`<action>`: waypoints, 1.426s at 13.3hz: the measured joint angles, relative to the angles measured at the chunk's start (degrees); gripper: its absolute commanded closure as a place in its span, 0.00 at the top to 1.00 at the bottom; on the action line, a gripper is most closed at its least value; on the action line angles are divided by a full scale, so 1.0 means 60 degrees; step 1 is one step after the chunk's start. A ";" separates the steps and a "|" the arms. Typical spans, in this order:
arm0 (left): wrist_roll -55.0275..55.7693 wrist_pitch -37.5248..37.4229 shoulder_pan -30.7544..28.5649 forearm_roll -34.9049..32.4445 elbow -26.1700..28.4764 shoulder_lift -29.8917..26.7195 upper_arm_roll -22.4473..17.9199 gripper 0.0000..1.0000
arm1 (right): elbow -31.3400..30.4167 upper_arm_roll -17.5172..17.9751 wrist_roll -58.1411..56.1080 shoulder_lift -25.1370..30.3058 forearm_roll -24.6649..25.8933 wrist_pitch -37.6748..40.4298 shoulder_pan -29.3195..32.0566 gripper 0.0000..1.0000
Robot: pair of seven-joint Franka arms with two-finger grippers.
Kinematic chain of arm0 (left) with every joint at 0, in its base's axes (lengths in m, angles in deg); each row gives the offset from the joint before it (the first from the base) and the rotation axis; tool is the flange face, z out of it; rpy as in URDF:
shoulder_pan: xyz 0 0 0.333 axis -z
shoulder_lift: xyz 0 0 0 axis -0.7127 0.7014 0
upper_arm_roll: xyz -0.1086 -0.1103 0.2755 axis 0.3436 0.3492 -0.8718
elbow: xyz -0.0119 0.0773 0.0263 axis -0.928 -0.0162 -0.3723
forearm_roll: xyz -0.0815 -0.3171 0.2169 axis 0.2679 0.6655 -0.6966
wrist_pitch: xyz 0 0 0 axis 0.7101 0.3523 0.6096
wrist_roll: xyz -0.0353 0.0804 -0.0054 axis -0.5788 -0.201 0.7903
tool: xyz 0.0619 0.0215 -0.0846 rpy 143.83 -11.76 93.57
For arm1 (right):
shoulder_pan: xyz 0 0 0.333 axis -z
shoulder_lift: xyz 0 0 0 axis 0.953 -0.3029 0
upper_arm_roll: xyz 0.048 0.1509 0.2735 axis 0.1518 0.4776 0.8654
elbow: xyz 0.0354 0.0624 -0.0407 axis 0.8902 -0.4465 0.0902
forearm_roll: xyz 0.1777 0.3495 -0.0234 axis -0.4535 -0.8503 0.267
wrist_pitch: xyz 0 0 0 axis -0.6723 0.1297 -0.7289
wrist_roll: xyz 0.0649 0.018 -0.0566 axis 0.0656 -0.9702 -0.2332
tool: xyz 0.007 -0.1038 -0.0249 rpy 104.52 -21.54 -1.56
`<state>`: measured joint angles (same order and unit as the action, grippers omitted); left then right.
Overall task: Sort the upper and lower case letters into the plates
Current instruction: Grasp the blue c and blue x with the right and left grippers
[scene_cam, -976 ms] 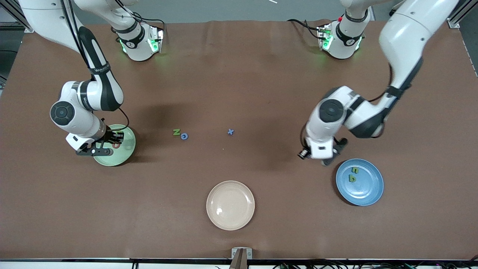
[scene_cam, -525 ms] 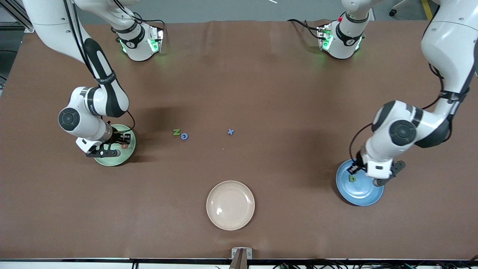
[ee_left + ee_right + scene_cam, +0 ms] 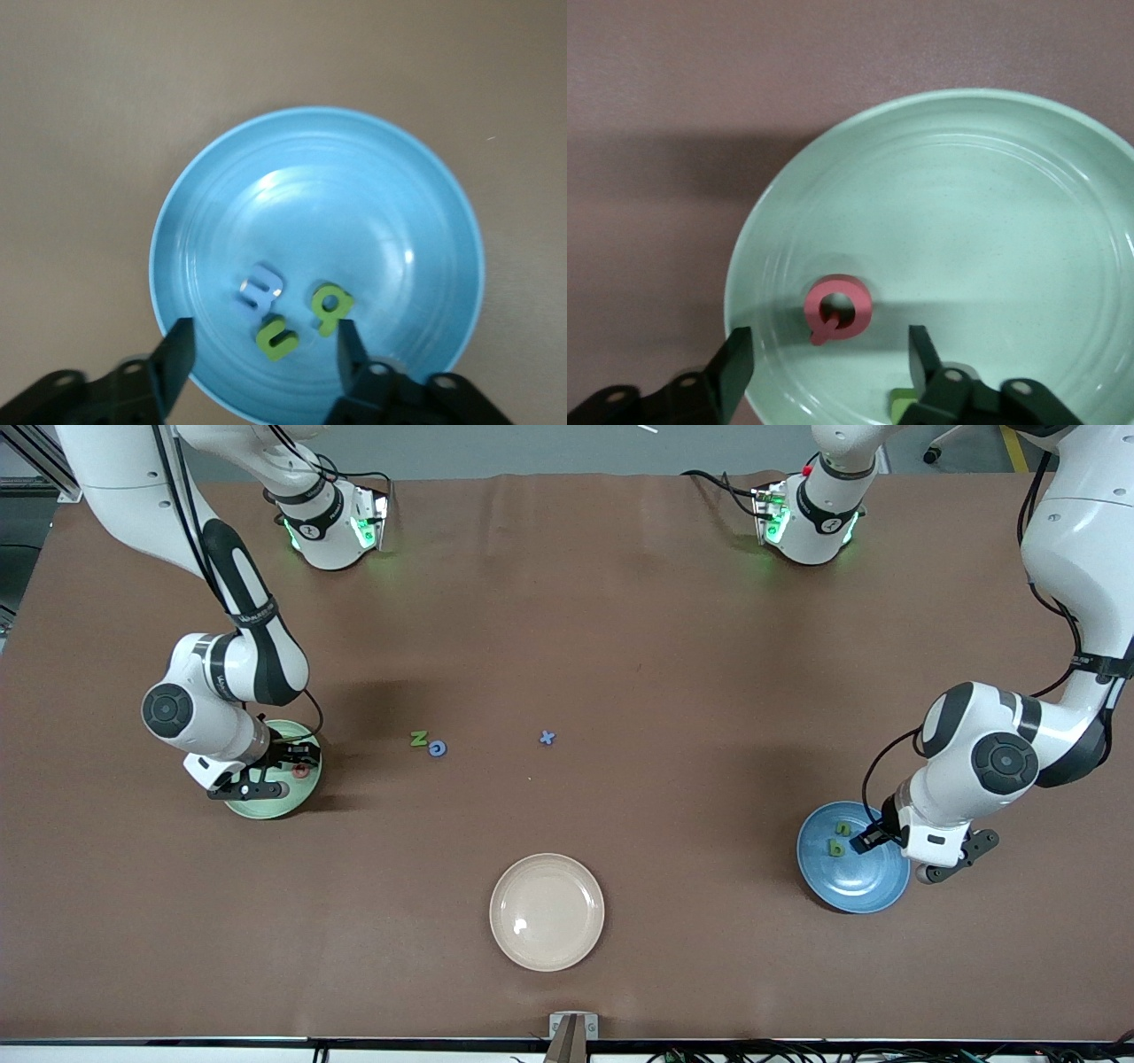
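My left gripper (image 3: 866, 840) hangs open over the blue plate (image 3: 850, 886), nothing between its fingers. In the left wrist view the blue plate (image 3: 354, 204) holds a pale blue letter (image 3: 261, 288) and two green letters (image 3: 282, 336) (image 3: 330, 305), all loose beneath the left gripper (image 3: 263, 359). My right gripper (image 3: 288, 762) stands open over the mint green plate (image 3: 266, 804). In the right wrist view a red Q (image 3: 837, 308) lies free in that plate (image 3: 966, 204) below the right gripper (image 3: 828, 363); a green letter (image 3: 902, 403) is half hidden by one finger. On the table lie a green N (image 3: 418, 738), a blue O (image 3: 438, 748) and a blue x (image 3: 547, 737).
A cream-beige plate (image 3: 547, 911) with nothing in it sits nearest the front camera, mid-table. Both robot bases stand along the table's edge farthest from that camera. Brown tabletop spreads between the three plates.
The left arm swung from beside the blue plate to over it and its gripper opened. The right gripper opened too, and the red Q now lies loose in the mint plate.
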<state>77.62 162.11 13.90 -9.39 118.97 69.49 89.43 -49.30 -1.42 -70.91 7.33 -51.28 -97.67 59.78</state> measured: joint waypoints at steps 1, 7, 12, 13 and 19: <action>-0.0165 -0.0103 0.0013 0.0000 -0.0166 -0.0057 0.0032 1.00 | 0.0088 0.0020 0.0002 0.0112 -0.0011 0.0218 -0.0040 0.98; -0.0679 -0.1378 0.0558 0.0063 -0.0988 -0.0207 0.0462 1.00 | 0.0677 0.0114 0.2449 0.0579 -0.0060 0.1324 -0.1100 0.98; 0.1122 -0.1480 0.2094 0.1168 -0.0981 -0.0150 0.0972 1.00 | 0.1035 0.0181 0.5234 0.0521 -0.0807 0.1304 -0.2942 1.00; 0.2086 -0.1480 0.2698 0.1177 -0.0983 -0.0086 0.0968 1.00 | 0.1169 0.0184 0.5383 0.0435 -0.0983 0.1302 -0.3248 1.00; 0.7030 -0.1248 0.6316 0.1192 -0.1210 0.0462 0.0046 0.95 | 0.1653 0.0191 0.2589 -0.0770 -0.1048 0.0522 -0.4201 1.00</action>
<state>119.80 154.63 51.80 -2.23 111.71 72.26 89.70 -39.38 -0.27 -55.37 2.71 -57.56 -94.54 34.57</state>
